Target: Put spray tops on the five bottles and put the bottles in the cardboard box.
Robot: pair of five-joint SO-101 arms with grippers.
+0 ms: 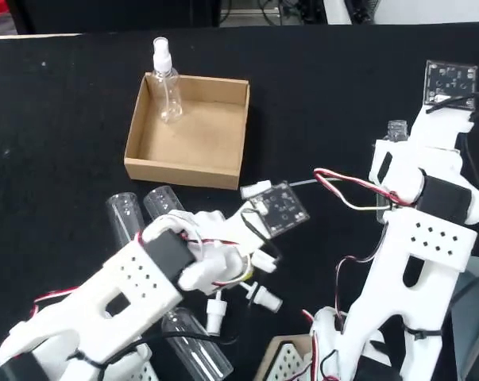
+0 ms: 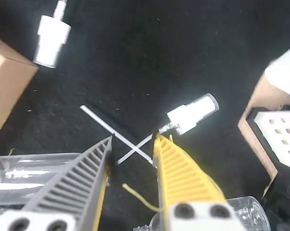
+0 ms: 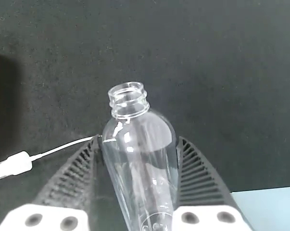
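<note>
One capped bottle [image 1: 167,91] stands, I think, inside the far corner of the cardboard box [image 1: 183,172], at the upper left of the high view. At the right side, the right gripper [image 3: 138,140] squeezes a clear bottle with no top [image 3: 129,102]. Near the bottom middle, the left gripper [image 2: 132,139] is partly open over a spray top [image 2: 190,113] on the black table [image 1: 64,119], holding nothing. Three bare bottles [image 1: 126,216] lie at the lower left.

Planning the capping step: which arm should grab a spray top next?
Left. The left arm has its jaws open just beside a loose spray top; the right arm has its jaws shut on the uncapped bottle, so it likely can't pick anything.
</note>
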